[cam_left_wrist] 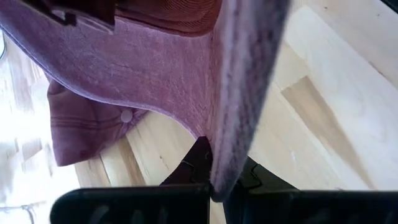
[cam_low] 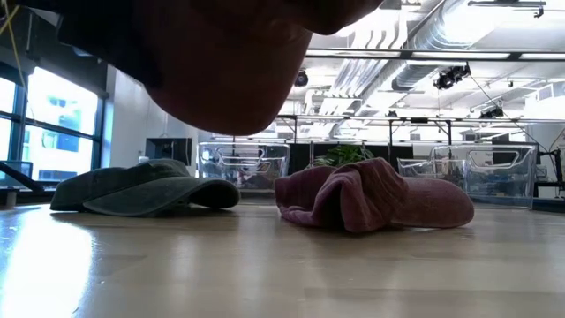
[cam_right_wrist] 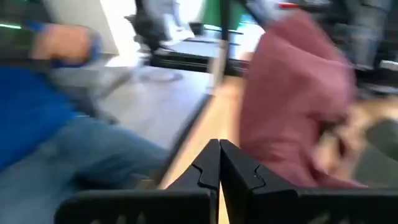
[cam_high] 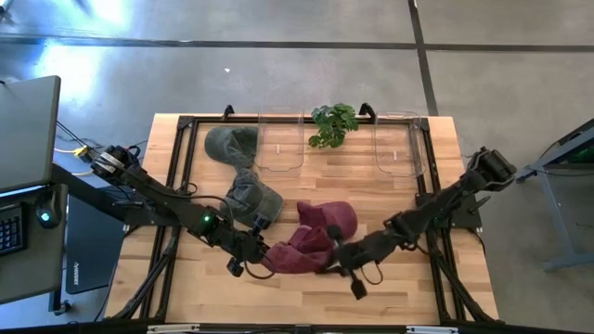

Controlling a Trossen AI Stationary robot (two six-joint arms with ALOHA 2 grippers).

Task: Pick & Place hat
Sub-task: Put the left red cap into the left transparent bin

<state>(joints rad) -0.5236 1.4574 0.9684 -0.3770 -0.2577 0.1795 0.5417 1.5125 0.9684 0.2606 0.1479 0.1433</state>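
**Floppy maroon hat, left gripper has the brim**

Since it's just soft cloth, the maroon hat (cam_high: 311,243) should weigh next to nothing and slump wherever it isn't supported, so no worries about breaking it, only about it sagging or slipping out. I'd say the brim edge is the spot to grab, being the stiffest part.

That's what the left gripper (cam_left_wrist: 214,186) is doing: fingers clamped tight on the brim, cloth hanging over them. From above, the hat hangs crumpled above the table (cam_high: 390,297), front middle, between both arms, with two grey-green hats (cam_high: 243,172) just behind it.

Left arm stretches in low from the left. The right gripper (cam_right_wrist: 219,163) is closed on nothing, its arm reaching in low from the right, tip beside the hat.
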